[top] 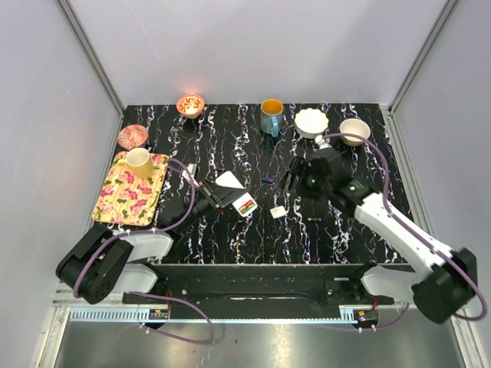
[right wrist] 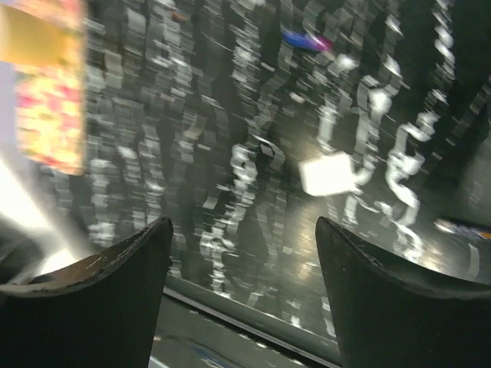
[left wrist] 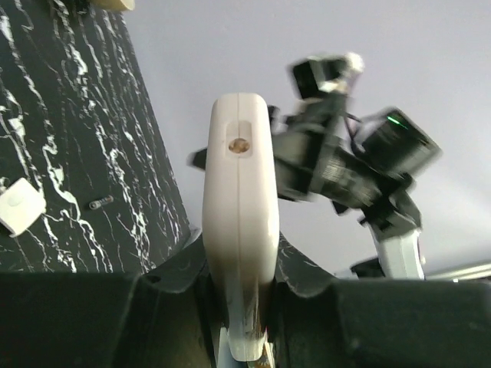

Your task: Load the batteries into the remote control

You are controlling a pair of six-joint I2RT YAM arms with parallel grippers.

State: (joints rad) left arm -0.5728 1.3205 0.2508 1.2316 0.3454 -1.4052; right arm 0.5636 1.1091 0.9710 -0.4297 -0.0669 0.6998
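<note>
Holding the remote control (left wrist: 239,192) clear of the worktop (top: 345,238), batteries not yet loaded.

Left tool (left wrist: 242,264) is clamped on the remote's broad faces, so the handset stands on edge between the fingers. Right tool (right wrist: 244,224) hangs over the worktop with its jaws spread wide and nothing between them. A bluish battery (top: 267,180) lies just beside it. A small dark cylinder (top: 314,220), probably another battery, lies nearer the arm bases, and the small white cover piece (top: 278,211) lies between them. The likely trouble is that such a slim round battery rolls away from closing fingers or gets pinched askew. Pushing one into a handset gripped by its broad faces could also twist or slip it in the left tool.
</note>
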